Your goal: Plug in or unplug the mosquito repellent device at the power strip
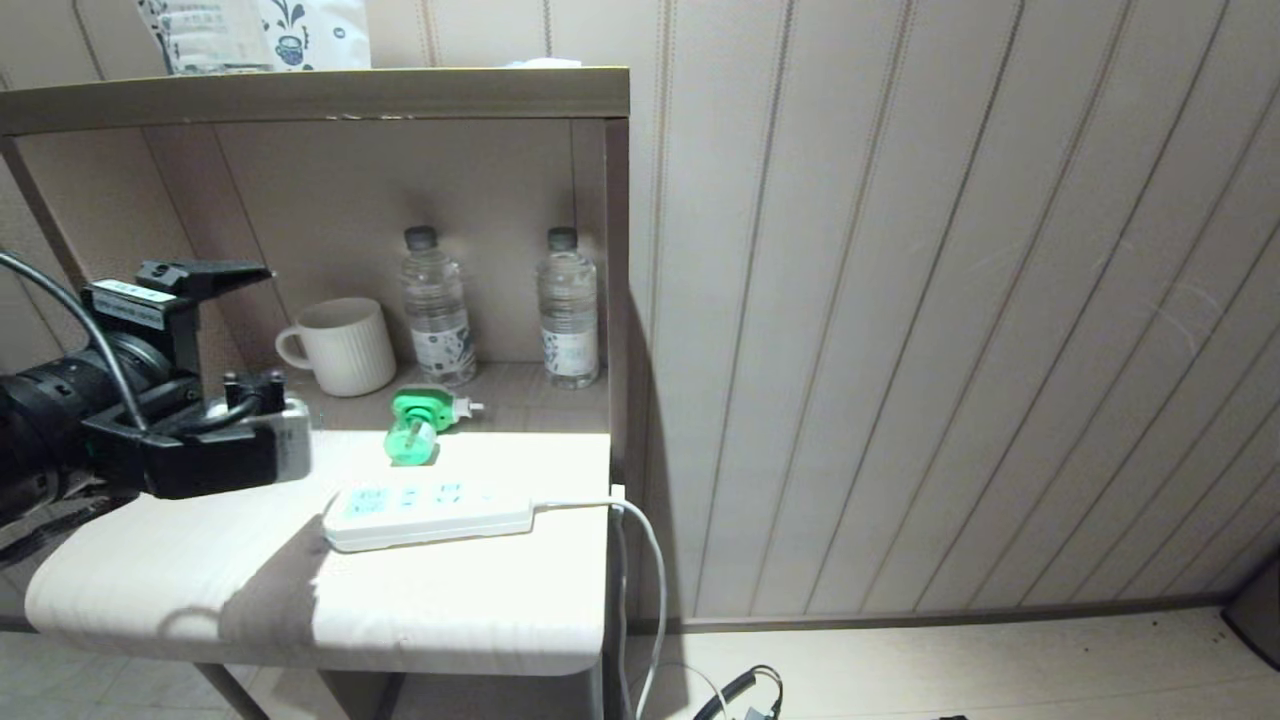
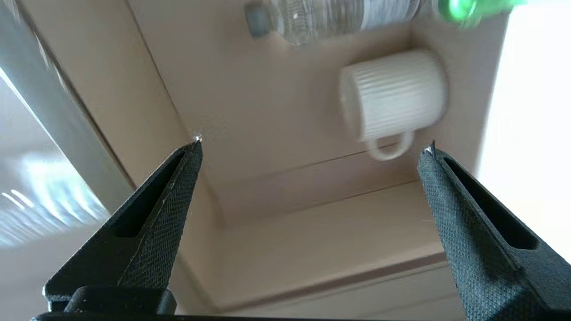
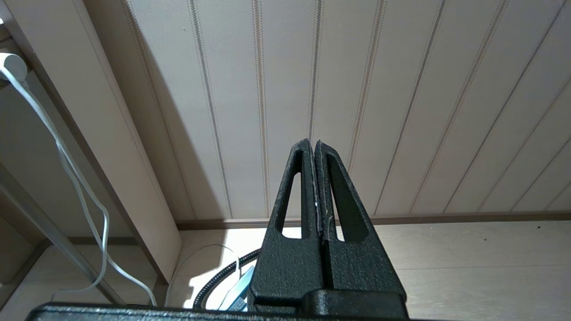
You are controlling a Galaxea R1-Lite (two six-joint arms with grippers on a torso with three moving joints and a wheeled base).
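The mosquito repellent device [image 1: 420,425] lies on its side on the white tabletop, just behind the power strip [image 1: 430,510]. Its green bottle points toward the front and its prongs toward the right, and it is not in any socket. The strip's blue-tinted sockets are empty. My left gripper [image 1: 262,328] hovers at the left of the table, well left of the device, open and empty, with one finger above the other. In the left wrist view the left gripper [image 2: 312,145] faces the alcove's back corner, and the device [image 2: 468,9] is a green blur at the frame edge. My right gripper [image 3: 312,142] is shut and empty, low by the wall.
A white ribbed mug [image 1: 340,345] and two clear water bottles [image 1: 437,305] [image 1: 568,305] stand at the back of the alcove. A shelf board [image 1: 320,95] roofs it. The strip's white cable [image 1: 640,560] drops off the right edge to the floor. A panelled wall lies to the right.
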